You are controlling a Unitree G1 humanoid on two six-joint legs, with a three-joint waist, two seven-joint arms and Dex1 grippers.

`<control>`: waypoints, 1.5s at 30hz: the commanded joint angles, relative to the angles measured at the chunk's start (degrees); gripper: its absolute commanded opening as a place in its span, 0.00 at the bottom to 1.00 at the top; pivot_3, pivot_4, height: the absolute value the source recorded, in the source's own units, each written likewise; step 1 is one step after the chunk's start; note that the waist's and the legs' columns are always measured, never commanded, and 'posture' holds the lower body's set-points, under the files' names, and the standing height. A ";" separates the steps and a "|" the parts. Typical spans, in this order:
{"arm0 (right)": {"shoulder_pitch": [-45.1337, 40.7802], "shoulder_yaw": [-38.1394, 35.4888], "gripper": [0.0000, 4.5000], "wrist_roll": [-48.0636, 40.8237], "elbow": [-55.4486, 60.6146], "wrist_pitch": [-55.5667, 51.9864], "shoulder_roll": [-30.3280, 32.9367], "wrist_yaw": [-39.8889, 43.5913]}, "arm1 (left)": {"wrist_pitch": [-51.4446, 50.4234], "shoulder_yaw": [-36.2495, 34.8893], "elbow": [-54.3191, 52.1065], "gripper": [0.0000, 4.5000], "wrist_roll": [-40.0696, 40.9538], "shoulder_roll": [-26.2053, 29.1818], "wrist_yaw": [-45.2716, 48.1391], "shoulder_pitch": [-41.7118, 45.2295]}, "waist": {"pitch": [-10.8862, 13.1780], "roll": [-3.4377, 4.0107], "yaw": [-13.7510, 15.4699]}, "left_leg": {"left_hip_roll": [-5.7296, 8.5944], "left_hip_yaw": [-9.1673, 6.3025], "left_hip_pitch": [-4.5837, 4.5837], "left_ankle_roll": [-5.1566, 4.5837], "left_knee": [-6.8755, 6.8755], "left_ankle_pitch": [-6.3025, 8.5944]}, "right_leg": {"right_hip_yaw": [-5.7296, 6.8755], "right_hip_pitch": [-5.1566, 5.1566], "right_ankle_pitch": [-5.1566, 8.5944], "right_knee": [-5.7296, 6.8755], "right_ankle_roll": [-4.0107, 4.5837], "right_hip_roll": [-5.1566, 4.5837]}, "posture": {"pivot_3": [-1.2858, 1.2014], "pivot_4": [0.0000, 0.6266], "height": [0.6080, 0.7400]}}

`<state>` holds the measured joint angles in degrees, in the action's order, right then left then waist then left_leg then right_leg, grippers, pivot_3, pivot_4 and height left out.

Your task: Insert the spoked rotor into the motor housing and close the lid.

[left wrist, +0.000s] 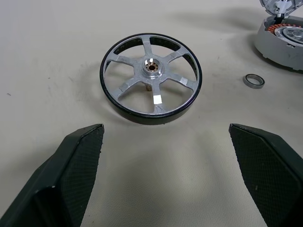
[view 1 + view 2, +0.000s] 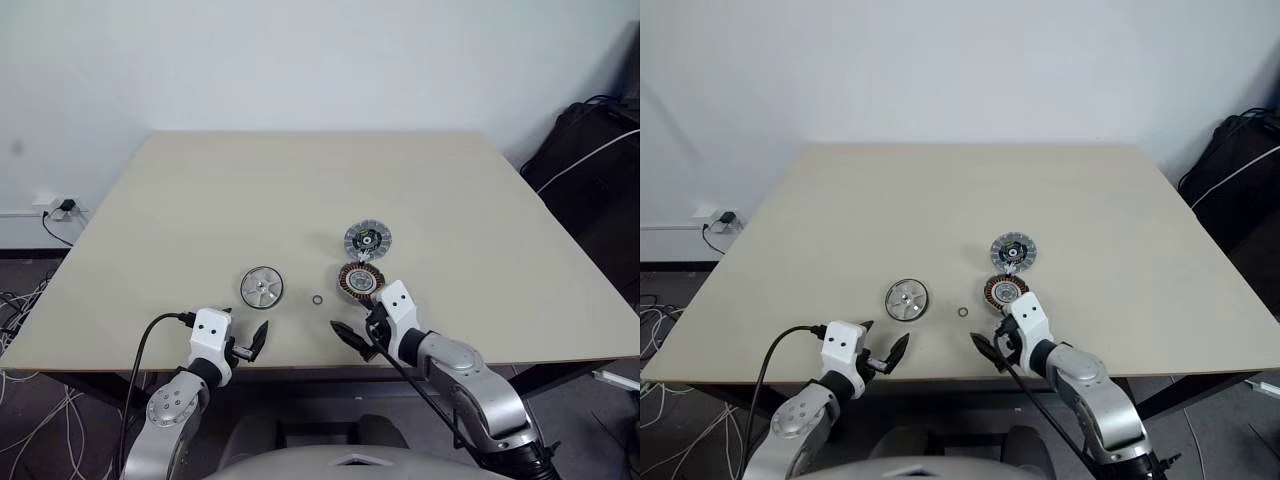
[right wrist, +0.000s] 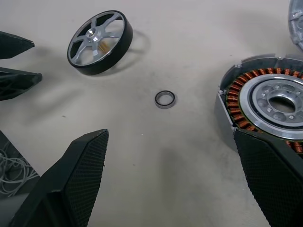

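Note:
The spoked rotor (image 2: 262,287) lies flat on the beige table (image 2: 200,200), silver spokes in a dark rim. My left gripper (image 2: 247,342) hovers just short of it at the front edge, open, with the rotor (image 1: 150,78) ahead between its fingers. The motor housing (image 2: 361,282), with copper windings around a pale centre, sits to the right. The lid (image 2: 368,240), a grey segmented disc, lies just behind it. My right gripper (image 2: 362,322) is open, close in front of the housing (image 3: 270,101), with one finger (image 3: 272,179) overlapping its near edge.
A small metal ring (image 2: 317,299) lies on the table between rotor and housing. The table's front edge (image 2: 120,362) runs just beneath both grippers. Cables (image 2: 20,320) trail on the floor at the left, and a black bag (image 2: 590,150) stands at the far right.

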<state>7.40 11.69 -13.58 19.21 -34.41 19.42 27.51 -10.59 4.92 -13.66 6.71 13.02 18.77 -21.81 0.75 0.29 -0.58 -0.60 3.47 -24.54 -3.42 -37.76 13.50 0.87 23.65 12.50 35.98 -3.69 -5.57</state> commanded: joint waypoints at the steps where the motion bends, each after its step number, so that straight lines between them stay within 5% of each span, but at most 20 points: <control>1: -0.61 -0.82 1.00 -0.51 2.68 0.85 -0.10 -0.09 | 0.97 -0.32 -2.70 0.99 -0.06 0.32 0.09 0.56 | 0.00 0.00 0.00 | 0.00 0.00 0.00 0.00 0.00 0.00 | 0.00 0.00 0.00 0.00 0.01 0.00 | 0.52 0.00 1.00; 18: -6.37 3.83 1.00 2.72 1.35 -4.55 -3.76 -5.26 | 1.06 -0.01 -2.32 0.99 -0.52 -0.05 -0.44 0.64 | 0.05 0.00 -0.04 | 0.00 0.00 0.00 0.00 0.02 0.00 | 0.01 0.03 -0.03 0.00 0.05 -0.01 | 0.52 0.00 1.00; 28: -16.01 8.42 1.00 5.86 -6.00 -10.08 -9.41 -8.08 | 1.25 0.37 -2.03 0.99 -0.92 -0.69 -1.07 0.13 | 0.05 -0.01 -0.03 | 0.00 0.00 -0.01 0.00 0.03 0.00 | 0.02 0.03 -0.06 0.00 0.09 -0.01 | 0.52 0.00 1.00; 45: -22.93 6.16 1.00 6.55 -22.59 -9.35 -15.71 -8.85 | 1.52 0.64 -2.28 0.99 -1.26 -1.63 -1.75 -0.27 | 0.07 0.03 -0.30 | 0.00 0.03 -0.02 0.01 0.07 -0.01 | 0.02 0.07 -0.08 0.01 0.13 0.03 | 0.52 0.00 1.00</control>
<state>-14.02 18.93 -7.16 -3.45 -45.32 4.20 18.77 -10.34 5.54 -13.66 5.61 11.55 17.24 -22.25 0.82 0.32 -0.88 -0.59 3.51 -24.56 -3.41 -37.69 13.50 0.88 23.71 12.41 35.99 -3.56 -5.53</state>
